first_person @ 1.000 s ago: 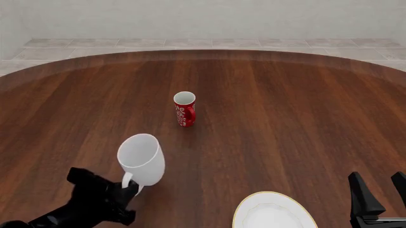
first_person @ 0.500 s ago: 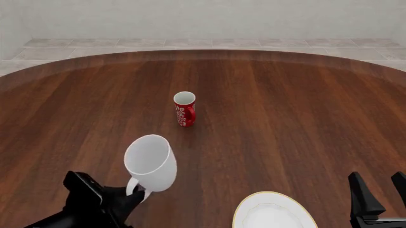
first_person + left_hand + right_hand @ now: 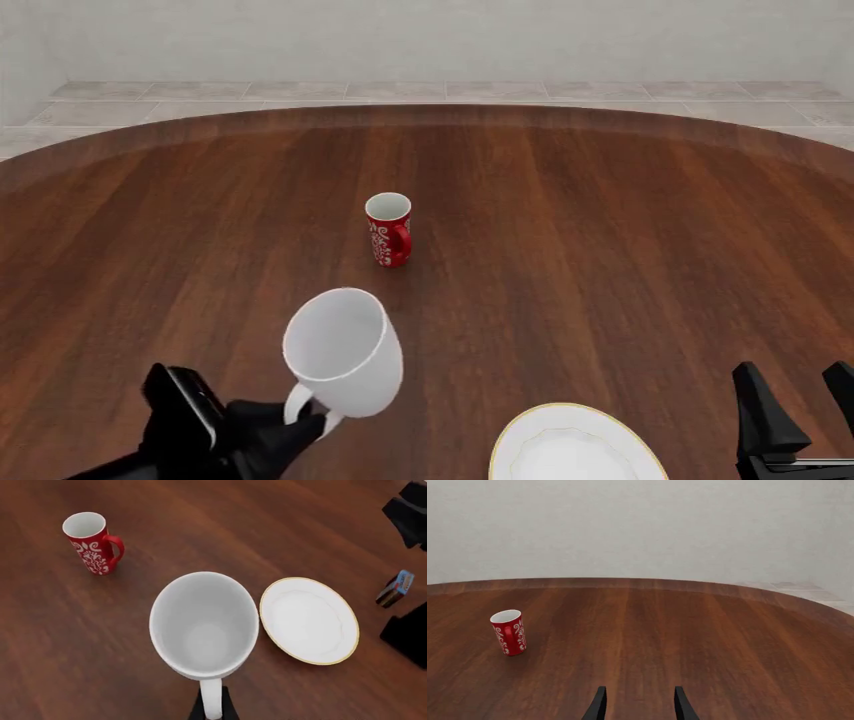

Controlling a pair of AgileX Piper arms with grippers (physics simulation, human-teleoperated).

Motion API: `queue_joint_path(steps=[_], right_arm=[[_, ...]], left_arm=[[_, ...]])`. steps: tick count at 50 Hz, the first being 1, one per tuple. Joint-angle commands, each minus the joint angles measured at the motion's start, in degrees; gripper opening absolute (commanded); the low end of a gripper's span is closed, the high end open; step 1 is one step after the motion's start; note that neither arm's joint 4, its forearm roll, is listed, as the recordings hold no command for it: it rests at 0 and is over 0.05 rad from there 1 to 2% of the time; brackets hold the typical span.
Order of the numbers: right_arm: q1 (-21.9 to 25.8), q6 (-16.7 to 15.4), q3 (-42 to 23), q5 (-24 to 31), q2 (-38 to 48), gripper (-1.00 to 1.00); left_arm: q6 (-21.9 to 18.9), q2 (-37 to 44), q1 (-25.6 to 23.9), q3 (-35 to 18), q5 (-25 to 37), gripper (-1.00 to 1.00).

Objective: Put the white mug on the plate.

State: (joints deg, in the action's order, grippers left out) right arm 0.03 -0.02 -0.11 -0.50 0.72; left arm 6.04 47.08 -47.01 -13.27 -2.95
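The white mug [image 3: 343, 350] hangs above the table, tilted, with its mouth facing up and forward. My left gripper [image 3: 304, 422] is shut on its loop handle at the near left. In the left wrist view the mug [image 3: 203, 625] fills the middle, with the gripper [image 3: 213, 709] clamped on the handle. The plate [image 3: 577, 452], white with a thin golden rim, lies empty at the near edge, right of the mug; it also shows in the left wrist view [image 3: 309, 620]. My right gripper [image 3: 801, 408] is open and empty at the near right, beside the plate, and also shows in its own view [image 3: 636, 704].
A small red mug [image 3: 388, 230] with white patterning stands upright mid-table, beyond the white mug; it also shows in the wrist views [image 3: 91, 542] [image 3: 509, 631]. Dark parts of the right arm [image 3: 405, 639] sit just past the plate. The round table's far edge [image 3: 427, 108] curves across the back.
My left gripper has carried the white mug to the right, toward the plate, and a little nearer. The right arm, red mug and plate have not moved.
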Motion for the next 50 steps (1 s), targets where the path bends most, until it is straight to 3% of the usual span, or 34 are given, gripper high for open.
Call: queue_joint_path(steps=[1,27,50], right_arm=[[-0.01,0.03,-0.05,0.21,-0.19,1.00],[-0.03,0.01,-0.05,0.21,-0.17,1.00],[-0.02,0.00,-0.05,0.21,-0.19,1.00]], left_arm=[[1.11,2.36,-3.97,-1.49,-1.78,-1.00],[-1.62,10.94,-10.01,-5.74,-4.59,-1.00],[-2.92,16.96,-14.20,-11.73,-3.13,-1.00]])
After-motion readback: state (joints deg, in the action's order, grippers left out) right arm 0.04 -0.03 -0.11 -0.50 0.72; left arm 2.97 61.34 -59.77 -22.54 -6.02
